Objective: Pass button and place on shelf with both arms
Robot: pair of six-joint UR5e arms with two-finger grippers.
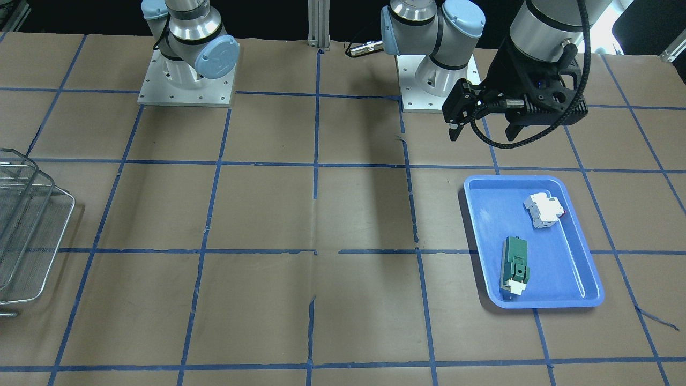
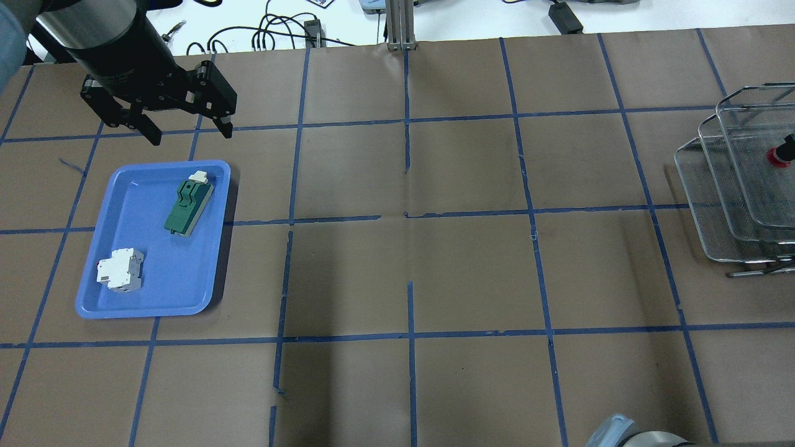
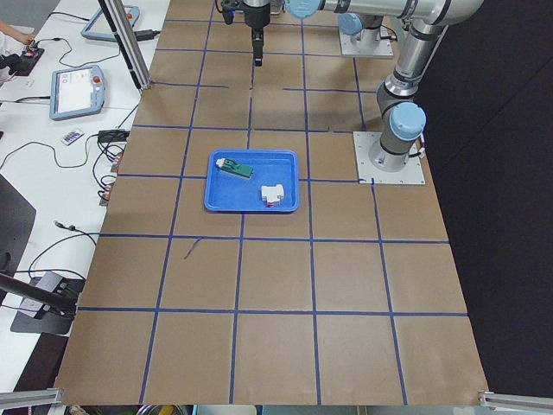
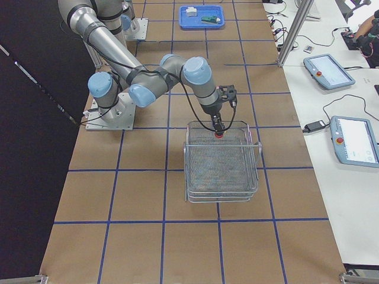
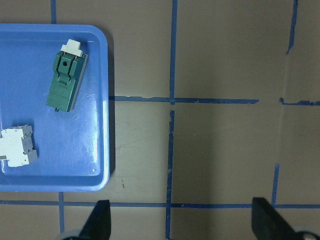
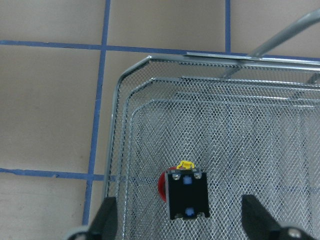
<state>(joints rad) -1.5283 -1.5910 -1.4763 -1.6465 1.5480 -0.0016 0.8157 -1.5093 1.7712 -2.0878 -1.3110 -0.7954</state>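
Button point(image 6: 187, 194) lies on shelf point(image 6: 250, 140) mesh below right pincer point(image 6: 179, 215), released; left pincer point(image 2: 192, 135) released too. Likely light, rigid, cap slippery; grip black body's sides.

Shelf point(image 6: 240, 125) rim close beside button point(image 6: 187, 196)

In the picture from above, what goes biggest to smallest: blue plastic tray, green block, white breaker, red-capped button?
1. Blue plastic tray.
2. Green block, slightly longer than the next, but close.
3. White breaker.
4. Red-capped button, tiny, on the wire-mesh shelf.
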